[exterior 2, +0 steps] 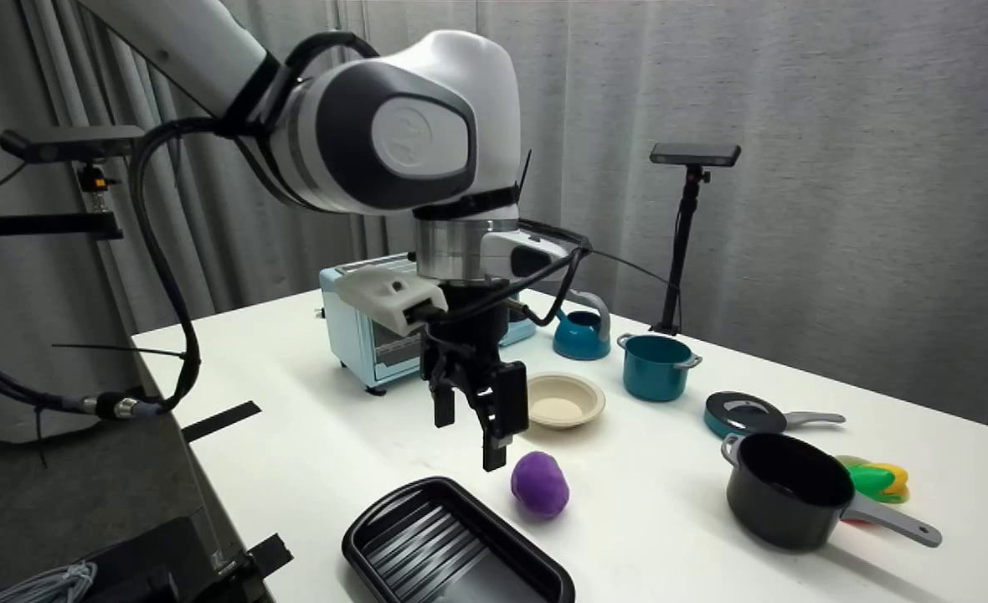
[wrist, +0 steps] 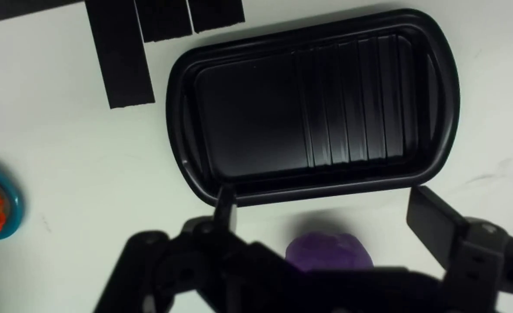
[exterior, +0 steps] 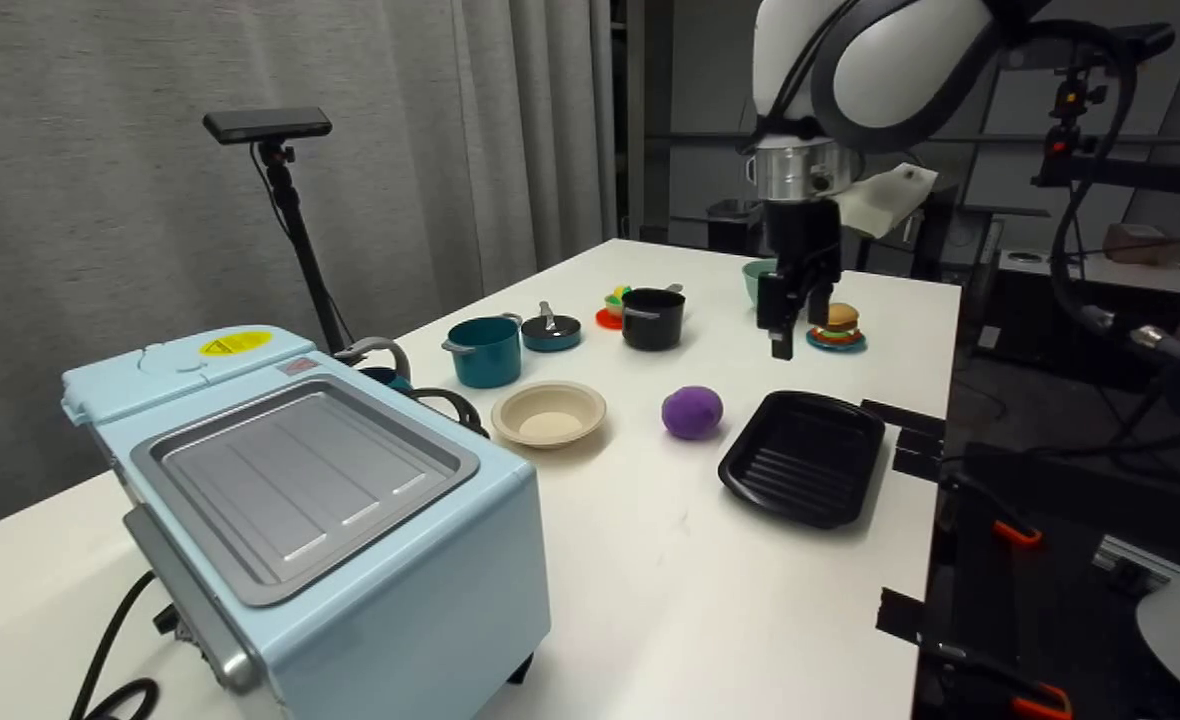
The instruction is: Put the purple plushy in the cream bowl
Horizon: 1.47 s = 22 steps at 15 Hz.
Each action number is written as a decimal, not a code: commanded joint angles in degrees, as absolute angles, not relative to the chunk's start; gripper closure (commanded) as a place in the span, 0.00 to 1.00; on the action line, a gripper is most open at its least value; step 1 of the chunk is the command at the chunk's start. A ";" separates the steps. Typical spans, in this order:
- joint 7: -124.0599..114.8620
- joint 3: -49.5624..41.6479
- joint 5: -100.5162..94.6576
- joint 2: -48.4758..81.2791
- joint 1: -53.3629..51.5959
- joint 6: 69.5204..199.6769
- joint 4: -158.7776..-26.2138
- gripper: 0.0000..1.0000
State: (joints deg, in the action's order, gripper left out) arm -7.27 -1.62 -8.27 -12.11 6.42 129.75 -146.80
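The purple plushy point(exterior: 692, 412) lies on the white table beside a black tray, and it also shows in an exterior view point(exterior 2: 540, 484). In the wrist view the plushy point(wrist: 328, 252) shows low between the fingers, its lower part hidden by the gripper body. The cream bowl point(exterior: 549, 426) stands upright and empty near the plushy, and it also shows in an exterior view point(exterior 2: 563, 409). It is out of the wrist view. My gripper point(exterior: 799, 326) is open and empty above the table, apart from the plushy; it also shows in an exterior view point(exterior 2: 469, 437) and the wrist view point(wrist: 321, 198).
The black tray point(exterior: 800, 460) lies right beside the plushy. A light blue oven point(exterior: 430, 590) stands near the bowl. A teal pot point(exterior: 487, 352), a lidded pan point(exterior 2: 741, 412), a black pot point(exterior 2: 787, 494) and a toy burger point(exterior: 838, 325) stand on the table.
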 commanded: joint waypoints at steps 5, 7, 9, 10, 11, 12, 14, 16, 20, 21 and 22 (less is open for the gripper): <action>-10.81 -1.74 -7.91 4.78 4.75 138.50 -137.21 0.00; -11.77 -1.91 -7.74 9.02 4.02 140.00 -134.68 0.00; -13.28 -2.02 -7.79 12.61 3.00 141.12 -132.54 0.00; -14.10 -2.12 -7.80 14.32 2.45 141.45 -131.24 0.00; -14.68 -2.25 -7.81 15.84 1.95 141.77 -130.14 0.00; -15.44 -2.44 -8.17 17.52 1.34 142.14 -129.01 0.00; -16.48 -2.90 -8.64 19.85 0.31 142.79 -127.25 0.00; -17.36 -3.67 -9.39 21.89 -0.62 143.38 -125.77 0.00; -18.11 -5.13 -9.56 24.13 -1.63 143.47 -123.83 0.31; -18.03 -5.38 -9.47 24.30 -1.76 143.45 -123.69 0.32; -17.86 -5.52 -9.37 24.29 -1.84 143.45 -123.64 0.38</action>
